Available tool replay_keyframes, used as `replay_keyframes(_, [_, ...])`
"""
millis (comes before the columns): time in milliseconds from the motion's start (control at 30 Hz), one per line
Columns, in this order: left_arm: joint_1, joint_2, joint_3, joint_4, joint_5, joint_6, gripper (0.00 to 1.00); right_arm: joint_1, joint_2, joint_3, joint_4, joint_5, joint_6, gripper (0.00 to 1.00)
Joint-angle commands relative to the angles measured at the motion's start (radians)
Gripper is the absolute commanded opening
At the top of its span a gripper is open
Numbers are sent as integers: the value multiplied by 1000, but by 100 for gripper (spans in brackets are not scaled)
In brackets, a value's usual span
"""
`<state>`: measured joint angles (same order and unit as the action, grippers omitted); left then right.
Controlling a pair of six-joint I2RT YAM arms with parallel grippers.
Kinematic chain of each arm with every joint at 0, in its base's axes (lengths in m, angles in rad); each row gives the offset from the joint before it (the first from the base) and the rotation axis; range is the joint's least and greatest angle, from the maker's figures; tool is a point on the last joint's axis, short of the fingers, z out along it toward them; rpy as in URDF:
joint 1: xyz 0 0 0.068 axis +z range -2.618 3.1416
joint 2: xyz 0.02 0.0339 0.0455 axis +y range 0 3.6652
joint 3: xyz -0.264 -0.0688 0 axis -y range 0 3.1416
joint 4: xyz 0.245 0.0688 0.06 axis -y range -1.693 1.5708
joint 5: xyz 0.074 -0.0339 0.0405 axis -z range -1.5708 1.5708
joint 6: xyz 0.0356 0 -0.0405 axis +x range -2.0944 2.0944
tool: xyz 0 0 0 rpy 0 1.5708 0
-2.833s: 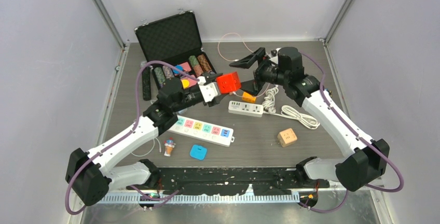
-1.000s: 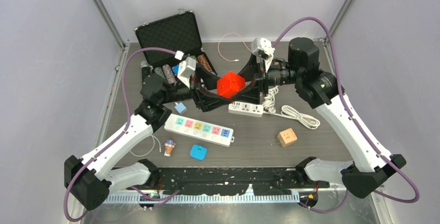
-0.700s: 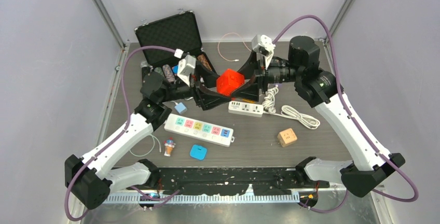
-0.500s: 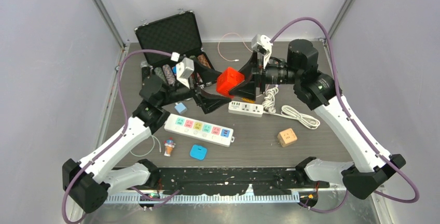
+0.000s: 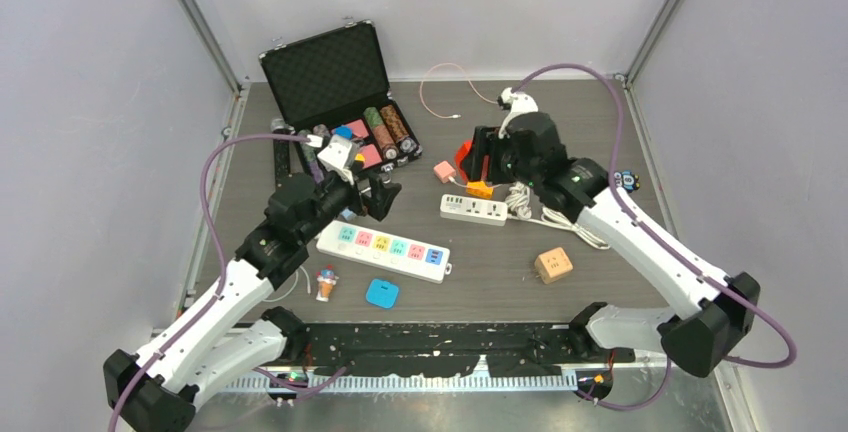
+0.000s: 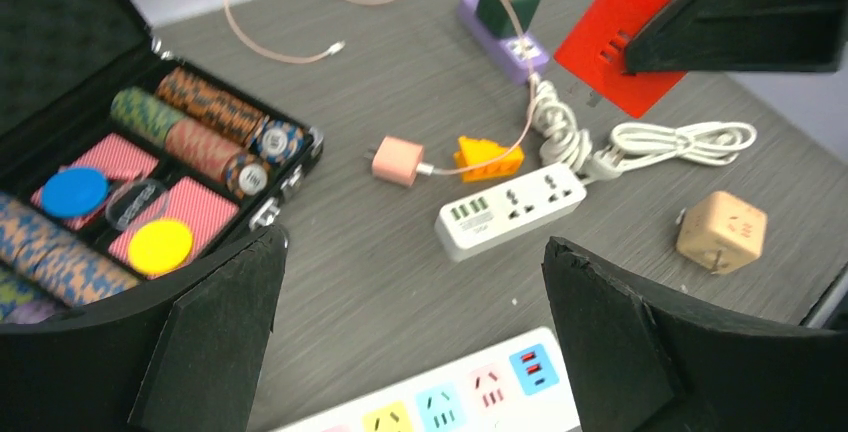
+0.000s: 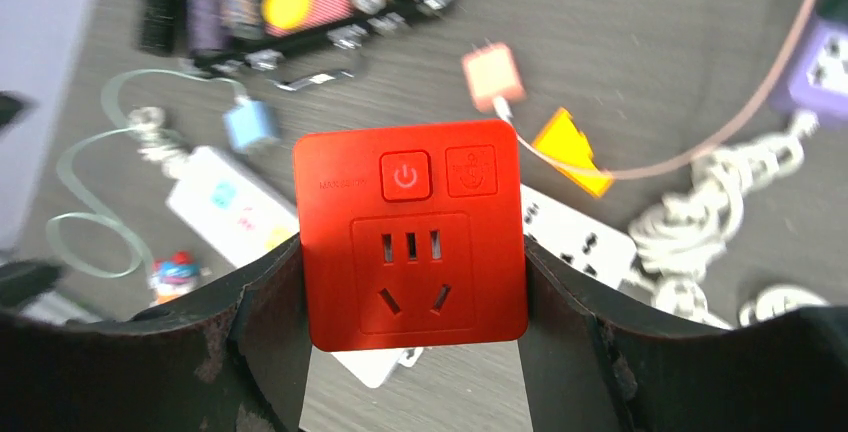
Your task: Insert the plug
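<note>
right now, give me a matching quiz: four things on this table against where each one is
Things
1. red socket adapter
2. pink charger
3. tan cube adapter
4. yellow chip

Places
A. inside the open case
B. lying on the table beside the orange wedge
C. clamped in the right gripper
D. alone on the table, on the near side of the white cord

Pairs: 1-C, 2-B, 3-D, 4-A
</note>
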<state>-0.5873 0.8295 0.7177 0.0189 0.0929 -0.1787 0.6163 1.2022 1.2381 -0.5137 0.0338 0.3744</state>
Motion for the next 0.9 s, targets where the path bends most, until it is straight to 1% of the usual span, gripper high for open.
replay_keyframes(0, [3, -22, 28, -76, -84, 25, 100, 51, 61, -79, 11, 312, 169, 5])
replay_keyframes(100, [3, -25, 18, -97, -84, 14, 100, 91, 108, -114, 28, 376, 238, 5])
replay_keyframes(167, [2, -29, 10, -102, -51, 9, 100, 109, 140, -145, 64, 396, 261, 5])
replay_keyframes(233, [2, -43, -13, -72, 1, 8, 100, 121, 172, -187, 125, 405, 274, 5])
replay_keyframes(333, [3, -66, -53, -27, 15, -7, 100, 132, 217, -218, 155, 447, 301, 5])
replay_keyframes(533, [2, -80, -73, -23, 35, -16, 100, 132, 276, -221, 182, 478, 330, 5])
replay_keyframes(633, [3, -77, -72, -23, 36, -18, 100, 132, 319, -205, 171, 502, 330, 5])
replay_keyframes(867, [3, -75, -79, -23, 30, -10, 100, 131, 341, -190, 133, 530, 353, 5])
